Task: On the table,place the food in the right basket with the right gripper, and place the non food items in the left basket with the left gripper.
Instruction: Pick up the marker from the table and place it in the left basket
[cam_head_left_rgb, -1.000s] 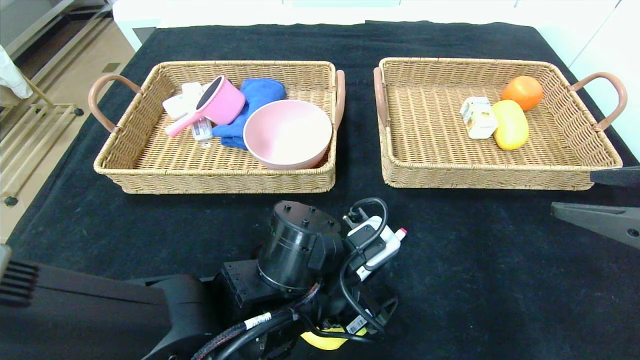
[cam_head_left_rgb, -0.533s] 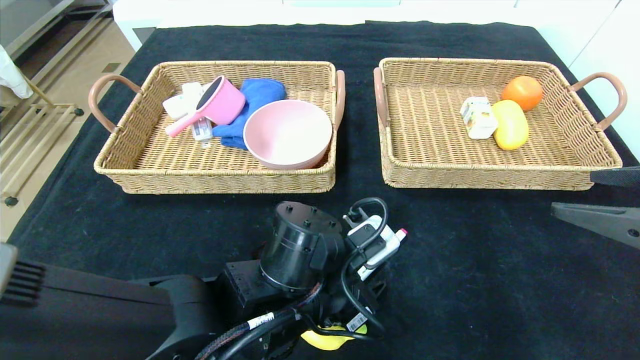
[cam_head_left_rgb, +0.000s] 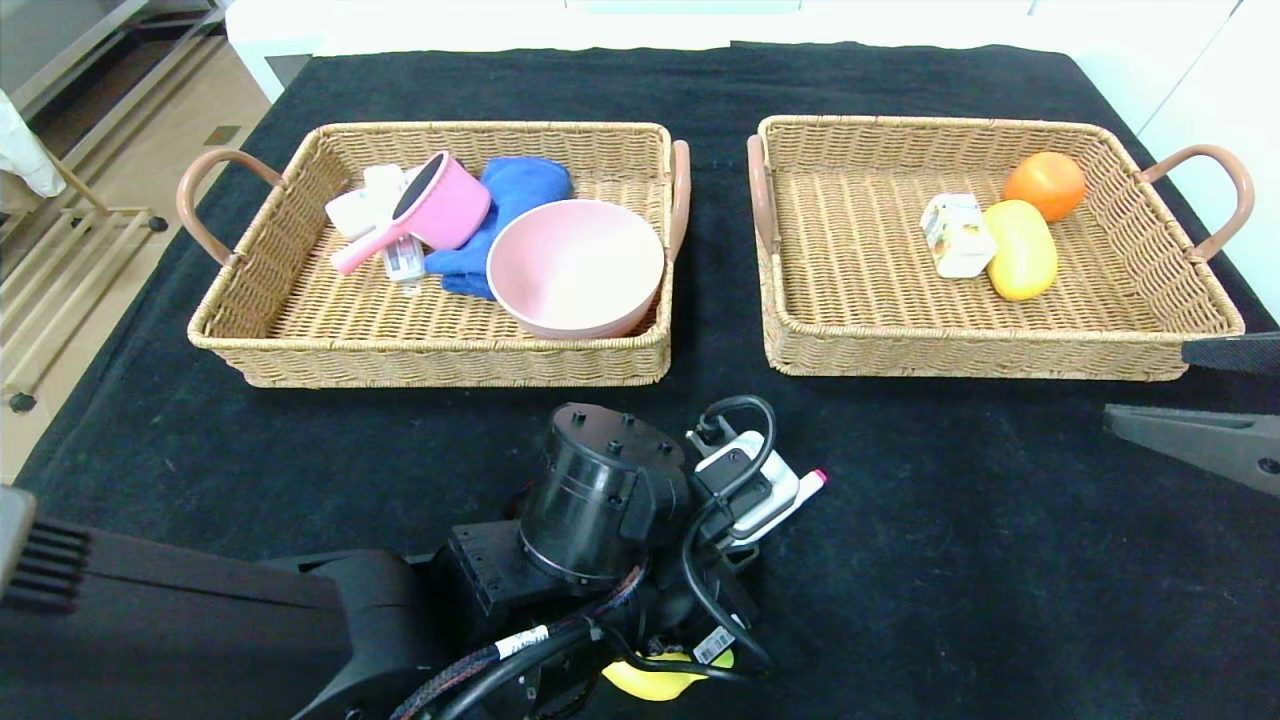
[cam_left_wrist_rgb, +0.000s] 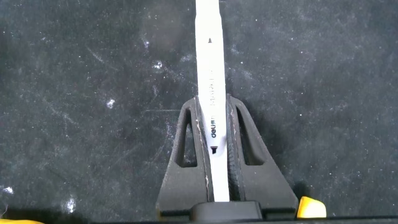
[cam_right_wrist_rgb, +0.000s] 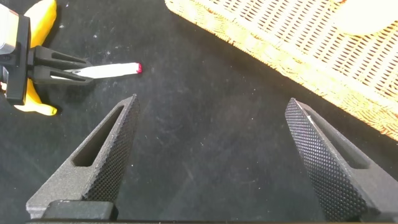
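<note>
A white marker (cam_left_wrist_rgb: 209, 74) with a red cap (cam_head_left_rgb: 815, 478) lies on the black cloth near the table's front, and my left gripper (cam_left_wrist_rgb: 214, 101) is shut on its barrel. In the right wrist view the same marker (cam_right_wrist_rgb: 115, 70) sticks out of the left gripper (cam_right_wrist_rgb: 59, 68). A yellow banana (cam_head_left_rgb: 655, 685) lies under my left arm and is mostly hidden by it. The left basket (cam_head_left_rgb: 430, 345) holds a pink pot (cam_head_left_rgb: 440, 205), a blue cloth (cam_head_left_rgb: 515, 185) and a pink bowl (cam_head_left_rgb: 575, 265). My right gripper (cam_head_left_rgb: 1145, 385) hangs open and empty near the right basket (cam_head_left_rgb: 1000, 345).
An orange (cam_head_left_rgb: 1045, 185), a yellow fruit (cam_head_left_rgb: 1020, 250) and a small white carton (cam_head_left_rgb: 955, 235) lie in the right basket. White items (cam_head_left_rgb: 360, 205) sit behind the pink pot. My left arm's wrist (cam_head_left_rgb: 600, 490) fills the front middle of the table.
My left gripper's jaws have shut on the marker, and the marker's red tip has shifted slightly right and nearer. The right arm has not moved.
</note>
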